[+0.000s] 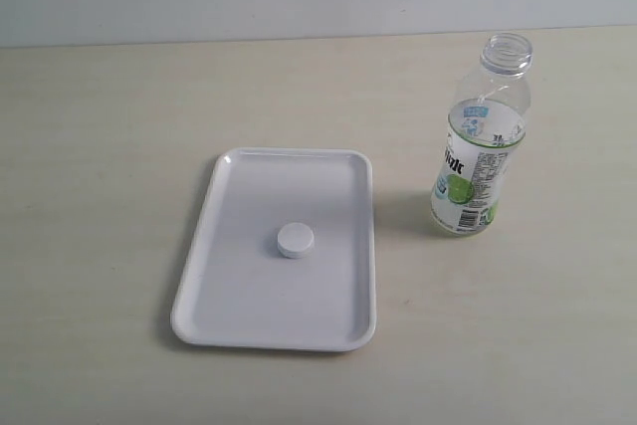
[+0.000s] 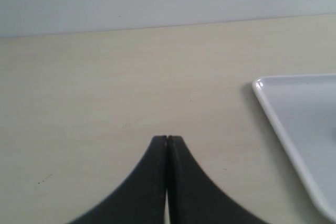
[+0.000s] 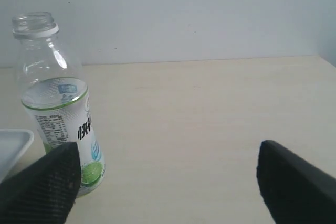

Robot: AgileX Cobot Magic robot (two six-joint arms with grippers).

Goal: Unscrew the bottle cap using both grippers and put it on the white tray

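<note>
Here, the bottle cap (image 1: 296, 240) lies flat near the middle of the white tray (image 1: 229, 286). The uncapped bottle (image 1: 478, 161) stands upright on the table (image 1: 100, 146), right of the tray. My left gripper (image 2: 167, 140) is pressed shut, empty, well away from the tray. My right gripper (image 3: 168, 156) gapes wide, empty. One of its fingers overlaps the bottle in my right wrist view, but is well back from it.
</note>
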